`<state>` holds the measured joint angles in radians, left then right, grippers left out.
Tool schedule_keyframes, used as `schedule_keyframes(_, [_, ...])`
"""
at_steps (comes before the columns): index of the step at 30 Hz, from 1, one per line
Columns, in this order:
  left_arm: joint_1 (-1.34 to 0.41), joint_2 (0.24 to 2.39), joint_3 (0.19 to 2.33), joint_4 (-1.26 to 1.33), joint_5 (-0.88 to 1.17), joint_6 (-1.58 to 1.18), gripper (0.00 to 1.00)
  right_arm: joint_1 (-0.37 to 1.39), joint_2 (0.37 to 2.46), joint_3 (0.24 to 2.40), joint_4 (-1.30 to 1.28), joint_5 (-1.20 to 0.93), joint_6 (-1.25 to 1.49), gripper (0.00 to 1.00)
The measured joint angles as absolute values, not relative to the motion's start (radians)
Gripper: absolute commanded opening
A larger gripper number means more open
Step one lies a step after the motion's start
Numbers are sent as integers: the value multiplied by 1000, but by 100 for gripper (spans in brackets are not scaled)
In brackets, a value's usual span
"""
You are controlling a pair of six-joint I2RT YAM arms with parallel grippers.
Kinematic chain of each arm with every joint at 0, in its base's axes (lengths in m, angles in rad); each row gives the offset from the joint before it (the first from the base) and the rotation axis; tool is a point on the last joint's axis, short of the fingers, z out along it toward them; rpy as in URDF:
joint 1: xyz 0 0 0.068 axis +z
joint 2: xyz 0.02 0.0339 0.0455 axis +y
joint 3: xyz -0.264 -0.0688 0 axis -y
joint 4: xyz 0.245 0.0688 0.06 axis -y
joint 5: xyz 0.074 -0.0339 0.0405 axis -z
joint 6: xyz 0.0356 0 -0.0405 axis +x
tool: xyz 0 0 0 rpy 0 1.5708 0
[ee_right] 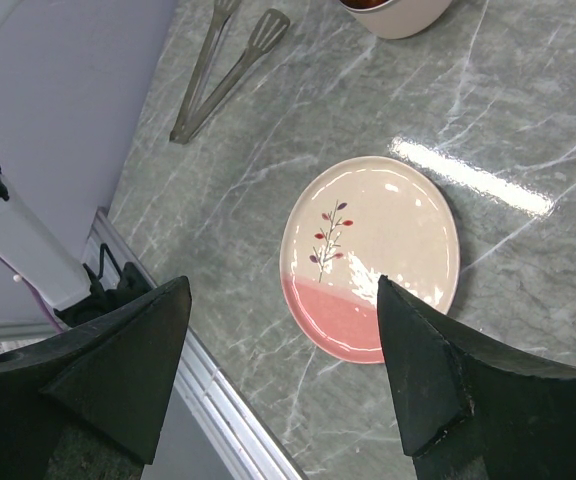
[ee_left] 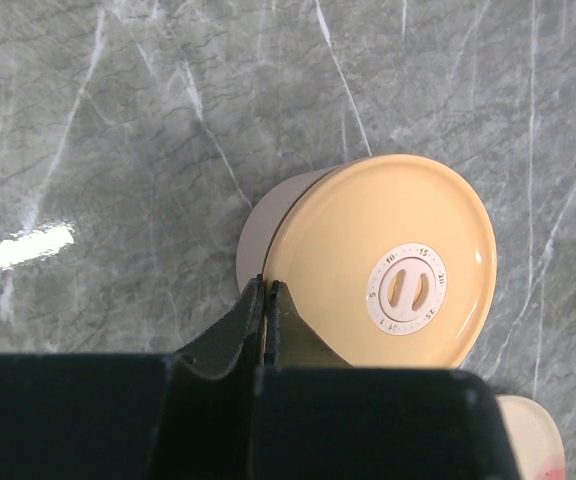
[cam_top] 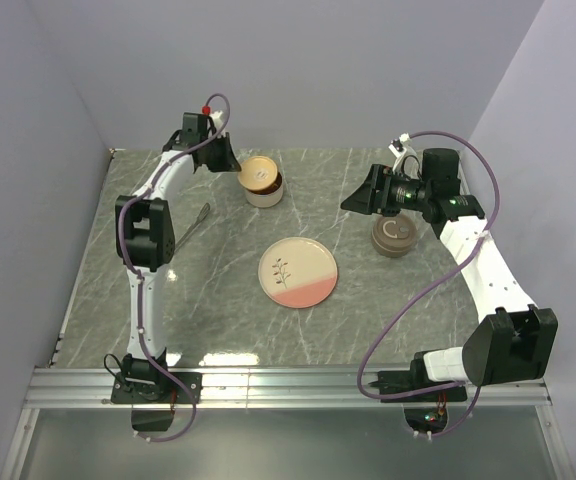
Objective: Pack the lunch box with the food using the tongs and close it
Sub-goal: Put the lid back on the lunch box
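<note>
Silver tongs (cam_top: pixel 196 222) are laid flat on the marble table (cam_top: pixel 218 310), arms slightly parted at the tips, nothing held between them and no gripper on them. The lunch box (cam_top: pixel 264 192) is stood just past their tips, to the right. The left wrist and top external views show the left gripper (ee_left: pixel 266 290) pinched tight on the rim of the yellow lid (ee_left: pixel 368 230), which is set askew over the box. The right wrist and top external views show the right gripper (ee_right: pixel 283 290) spread wide and empty above the plate (ee_right: pixel 388 240).

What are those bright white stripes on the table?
Left wrist view: a light's reflection on the shiny table, left hand dark up close; right wrist view: another reflection beside the plate; top external view: a fainter one at the near edge.
</note>
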<state>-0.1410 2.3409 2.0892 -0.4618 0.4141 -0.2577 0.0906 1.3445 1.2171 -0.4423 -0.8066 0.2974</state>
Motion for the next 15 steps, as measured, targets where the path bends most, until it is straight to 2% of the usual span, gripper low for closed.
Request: schedule_keyframes(15, [-165, 2381, 2113, -463, 406, -259, 0, 91, 1345, 1217, -442, -807, 298, 81])
